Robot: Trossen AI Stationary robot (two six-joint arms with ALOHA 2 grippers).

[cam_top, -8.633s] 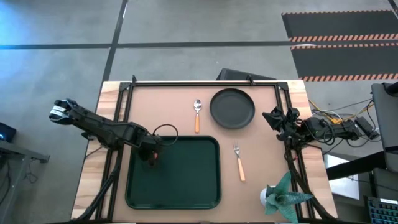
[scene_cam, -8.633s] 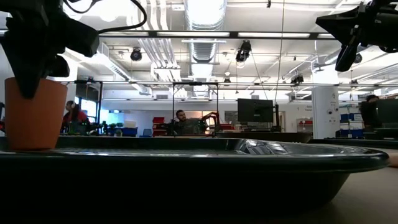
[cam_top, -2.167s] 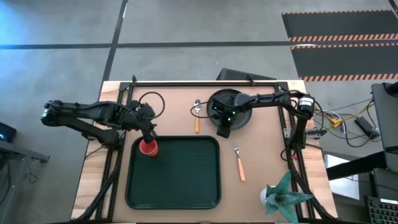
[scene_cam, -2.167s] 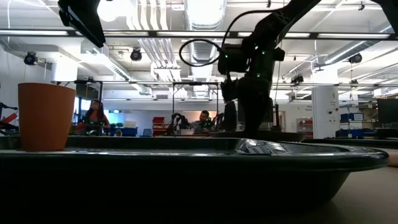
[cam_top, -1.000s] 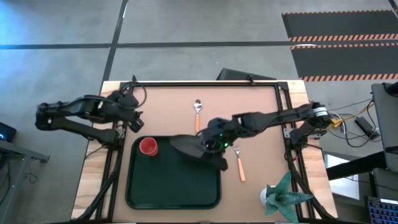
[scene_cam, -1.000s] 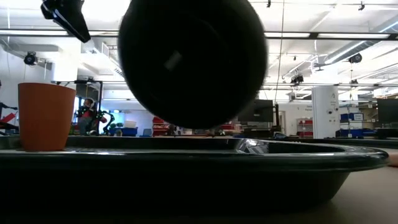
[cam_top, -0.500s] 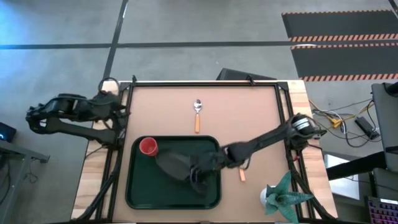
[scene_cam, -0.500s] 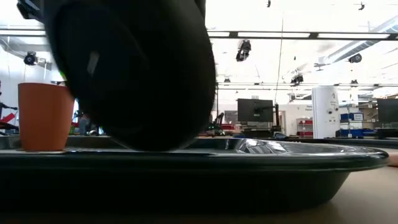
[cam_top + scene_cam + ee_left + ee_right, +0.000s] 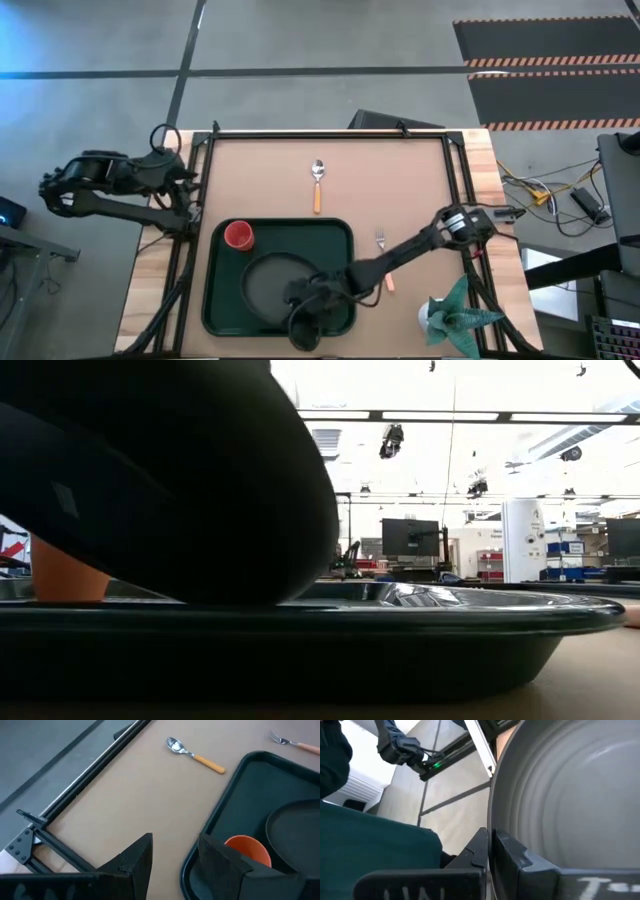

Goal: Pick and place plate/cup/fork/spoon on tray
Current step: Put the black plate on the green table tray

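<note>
The dark plate [image 9: 272, 283] hangs tilted over the green tray [image 9: 335, 232], and my right gripper [image 9: 300, 302] is shut on it. In the low view its underside [image 9: 150, 480] fills the left half and hides most of the red cup [image 9: 62, 576]. The cup [image 9: 238, 235] stands in the tray's far left corner. The spoon [image 9: 317, 182] lies on the table beyond the tray. The fork [image 9: 383, 262] lies to the tray's right, partly under my right arm. My left gripper [image 9: 188, 176] waits open at the table's left edge, over bare table [image 9: 175, 862]. My right gripper pinches the plate's rim [image 9: 495, 817] between its two fingers, one on the upper face and one underneath, on the plate's near right side. The plate is tilted, held side raised, its underside facing the near edge. Whether its low far side touches the tray I cannot tell.
A green paper plant [image 9: 452, 314] stands at the near right corner. A black frame rail [image 9: 330, 133] runs along the far edge, with side rails at left and right. Bare table lies between the spoon and the tray.
My right gripper has carried the plate from over the tray's far edge toward the near edge and left, going down until the plate is low inside the tray. The plate has stayed tilted. My left arm has drawn back toward the table's left edge.
</note>
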